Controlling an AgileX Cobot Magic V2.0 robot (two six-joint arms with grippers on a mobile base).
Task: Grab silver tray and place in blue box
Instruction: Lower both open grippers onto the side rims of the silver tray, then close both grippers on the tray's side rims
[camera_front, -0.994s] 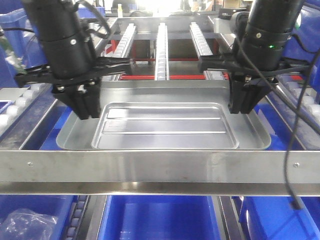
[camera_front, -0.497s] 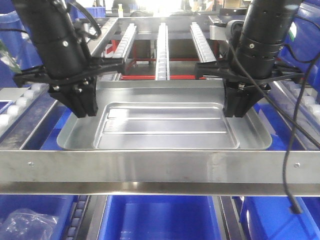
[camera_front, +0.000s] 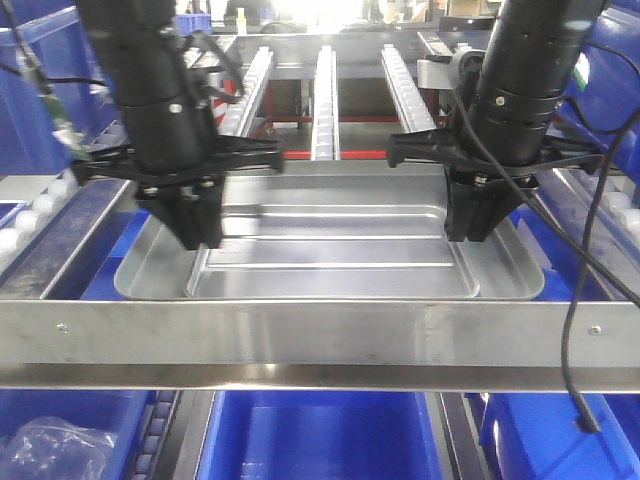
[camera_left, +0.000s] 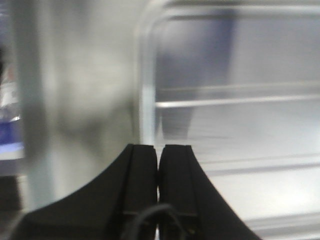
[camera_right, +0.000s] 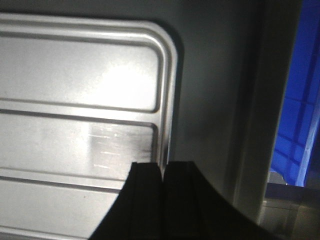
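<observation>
Tray: the large, shallow, shiny silver tray lies flat and level, free of both grippers.
Box: bright-blue plastic, taken to be the blue box, shows just outside the tray's left and right rims, so the tray is judged to rest in or on it.
Left jaws: the left gripper is over the left edge of the tray's recessed panel. Its jaws are pressed together and nothing is held.
Right jaws: the right gripper is over the right edge of that panel, also closed up tight and empty.
Step in hand: seating or releasing the tray is judged to be under way. Any push is best made straight down on both ends at once, so that the tray is not tipped. The arms are best lifted vertically, so that the rim is not dragged.
Hidden: the box's walls and floor are covered by the tray. The tray's near rim is cut off by the steel rack rail. Whether the fingertips touch the metal cannot be told. The left wrist view is blurred.
</observation>
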